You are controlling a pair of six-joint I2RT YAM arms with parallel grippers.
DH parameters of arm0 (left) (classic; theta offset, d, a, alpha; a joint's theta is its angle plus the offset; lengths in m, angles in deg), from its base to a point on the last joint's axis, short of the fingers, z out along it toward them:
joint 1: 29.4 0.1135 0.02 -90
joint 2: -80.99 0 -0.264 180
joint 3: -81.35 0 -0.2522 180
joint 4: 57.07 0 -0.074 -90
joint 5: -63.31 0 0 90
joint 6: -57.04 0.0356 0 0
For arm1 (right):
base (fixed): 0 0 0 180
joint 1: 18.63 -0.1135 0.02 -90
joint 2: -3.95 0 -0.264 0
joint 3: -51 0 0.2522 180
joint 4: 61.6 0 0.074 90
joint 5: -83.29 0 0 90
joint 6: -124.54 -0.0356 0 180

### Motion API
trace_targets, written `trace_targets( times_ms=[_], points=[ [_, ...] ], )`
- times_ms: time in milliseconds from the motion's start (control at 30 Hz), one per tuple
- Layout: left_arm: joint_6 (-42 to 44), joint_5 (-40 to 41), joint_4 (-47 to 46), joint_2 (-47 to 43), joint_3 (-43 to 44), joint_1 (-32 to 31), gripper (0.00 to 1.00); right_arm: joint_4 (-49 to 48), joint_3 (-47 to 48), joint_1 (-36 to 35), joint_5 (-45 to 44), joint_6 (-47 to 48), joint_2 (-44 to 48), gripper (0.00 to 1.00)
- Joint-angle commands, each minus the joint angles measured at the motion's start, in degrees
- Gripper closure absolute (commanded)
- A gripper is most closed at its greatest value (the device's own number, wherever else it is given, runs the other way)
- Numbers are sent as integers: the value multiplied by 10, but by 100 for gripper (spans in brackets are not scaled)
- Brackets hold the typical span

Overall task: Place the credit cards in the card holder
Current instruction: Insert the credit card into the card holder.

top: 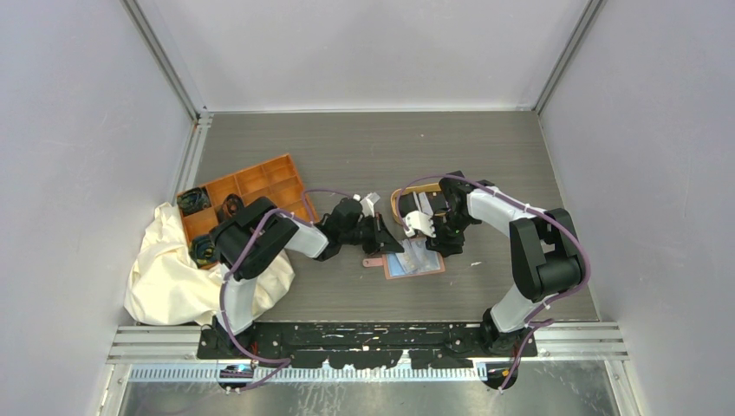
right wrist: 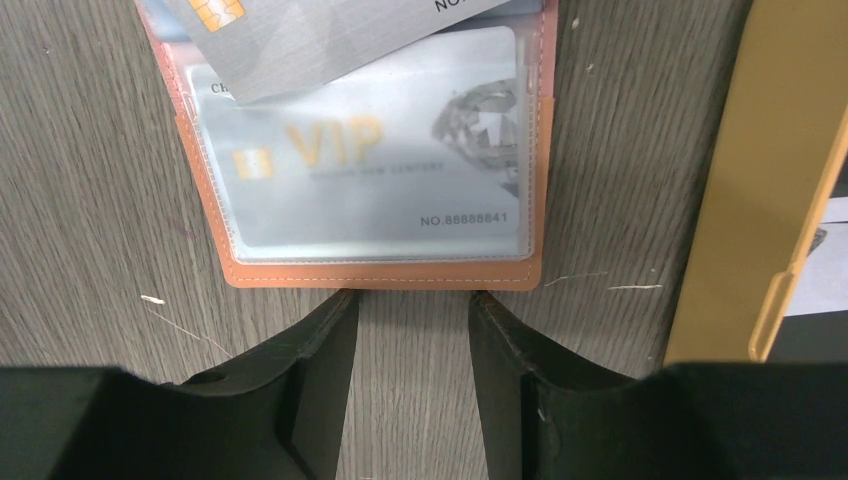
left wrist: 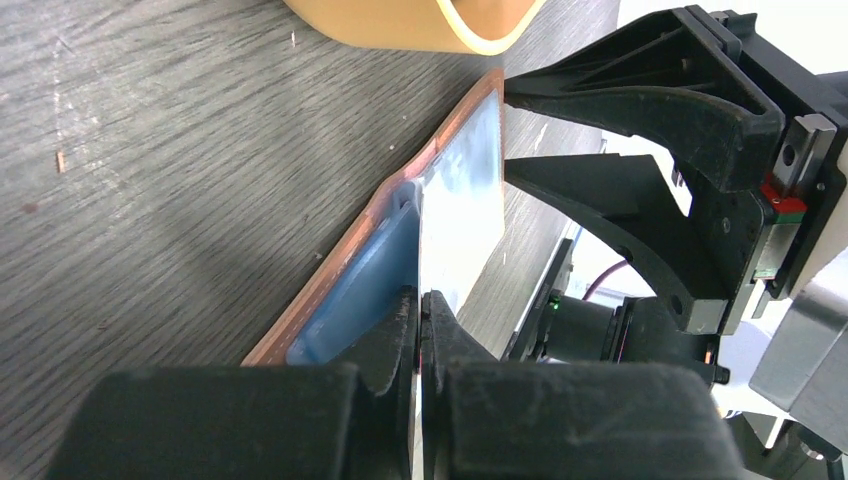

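Note:
The card holder (top: 416, 263) lies open on the table, pinkish-brown with bluish clear pockets (right wrist: 380, 272). One silver credit card marked VIP (right wrist: 370, 180) sits inside a clear pocket. A second silver credit card (right wrist: 300, 40) with a chip lies slanted over the holder's far part. My left gripper (left wrist: 421, 300) is shut on that card's edge (left wrist: 462, 215), seen edge-on above the blue pocket (left wrist: 350, 295). My left gripper (top: 386, 238) is at the holder's left side. My right gripper (right wrist: 412, 300) stands open with both fingertips at the holder's right edge and nothing between them.
An oval tan-rimmed tray (top: 406, 201) stands just behind the holder, close to the right gripper (right wrist: 770, 180). An orange compartment tray (top: 251, 186) with small items and a crumpled cream cloth (top: 182, 273) lie at the left. Grey walls enclose the table.

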Motion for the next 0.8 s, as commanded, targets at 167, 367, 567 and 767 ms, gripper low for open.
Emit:
trace_targets(
  times_ms=[167, 367, 567, 767],
  points=[
    [28, 18, 46, -15, 1, -6, 100, 7, 12, -4, 13, -6, 13, 50],
    [82, 56, 100, -29, 20, -5, 100, 8, 12, -6, 14, -6, 15, 50],
    [100, 68, 115, -30, 35, -5, 100, 9, 12, -6, 15, -6, 15, 50],
    [108, 79, 110, -37, 34, -5, 100, 9, 13, -7, 15, -6, 15, 50]
  ],
)
